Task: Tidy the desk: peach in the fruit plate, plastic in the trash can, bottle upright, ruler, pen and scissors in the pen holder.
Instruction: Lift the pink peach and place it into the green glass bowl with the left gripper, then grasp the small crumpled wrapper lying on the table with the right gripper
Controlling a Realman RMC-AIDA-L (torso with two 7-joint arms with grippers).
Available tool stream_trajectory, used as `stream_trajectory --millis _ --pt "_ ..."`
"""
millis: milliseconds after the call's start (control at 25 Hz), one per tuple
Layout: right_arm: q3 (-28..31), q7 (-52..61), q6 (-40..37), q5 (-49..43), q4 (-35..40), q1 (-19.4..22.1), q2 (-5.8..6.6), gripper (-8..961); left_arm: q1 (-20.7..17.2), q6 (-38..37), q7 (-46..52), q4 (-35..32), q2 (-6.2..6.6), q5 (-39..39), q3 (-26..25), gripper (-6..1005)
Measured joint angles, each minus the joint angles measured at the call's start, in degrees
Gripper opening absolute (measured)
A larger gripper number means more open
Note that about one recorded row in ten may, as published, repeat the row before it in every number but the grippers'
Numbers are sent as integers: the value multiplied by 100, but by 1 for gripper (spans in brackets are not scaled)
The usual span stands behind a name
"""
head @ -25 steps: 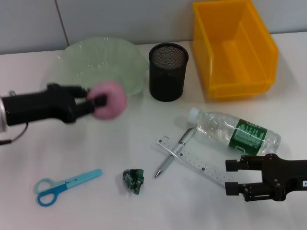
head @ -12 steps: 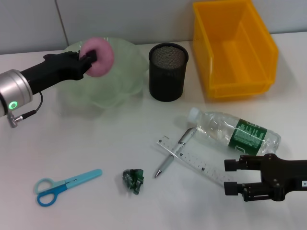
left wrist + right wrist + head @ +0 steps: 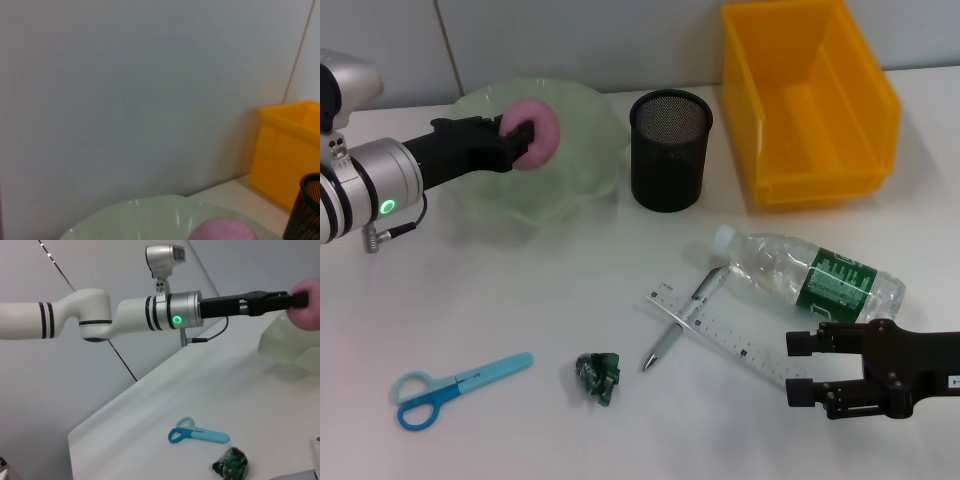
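Left gripper [image 3: 523,140] is clamped on the pink peach [image 3: 535,135], holding it over the pale green fruit plate [image 3: 560,190] at far left. Can't tell whether the peach touches the plate; left wrist view shows the peach [image 3: 222,231] low over the plate's rim [image 3: 140,207].

Right gripper [image 3: 803,368] sits near right, jaws apart, nothing between them, just near of the bottle [image 3: 810,275].

Bottle lies on its side at right, cap pointing left, green label with white print too small to read.

Clear ruler [image 3: 725,335] lies diagonally on the table [image 3: 520,300], just left of the bottle; tick marks show, numbers unreadable. Silver pen [image 3: 685,320] lies across the ruler's left end.

Blue scissors [image 3: 455,387] lie near left, handles to the left, well apart from everything else. Crumpled green plastic [image 3: 598,375] sits between the scissors and the pen.

Black mesh pen holder [image 3: 670,150] stands upright, just right of the plate. Yellow bin [image 3: 810,95] is at far right, beside the holder.

Green LED ring lit on the left arm's wrist [image 3: 176,320].
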State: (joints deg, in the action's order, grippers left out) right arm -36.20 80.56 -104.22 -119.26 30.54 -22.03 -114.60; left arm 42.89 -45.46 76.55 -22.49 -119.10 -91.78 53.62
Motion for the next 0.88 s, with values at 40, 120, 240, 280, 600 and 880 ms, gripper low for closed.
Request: stream_trajectory --millis 40,120,240,280,600,880 --pt "4 0 -6 0 0 -1 0 779 1 9 0 0 1 33 -1 224" --pt "13 -3 -16 0 0 3 0 779 0 16 0 0 1 85 0 275" --pt "16 -8 -19 0 -2 7 0 779 -8 22 0 -15 1 103 2 384" --pt "16 -8 -19 1 -2 7 -1 779 -11 23 0 -21 1 105 3 426" --pt "20 -13 -19 0 -5 6 -11 779 -24 -29 0 -47 2 172 8 672" --pt "73 -13 11 1 9 13 -17 779 -355 -1518 611 -531 83 268 63 723"
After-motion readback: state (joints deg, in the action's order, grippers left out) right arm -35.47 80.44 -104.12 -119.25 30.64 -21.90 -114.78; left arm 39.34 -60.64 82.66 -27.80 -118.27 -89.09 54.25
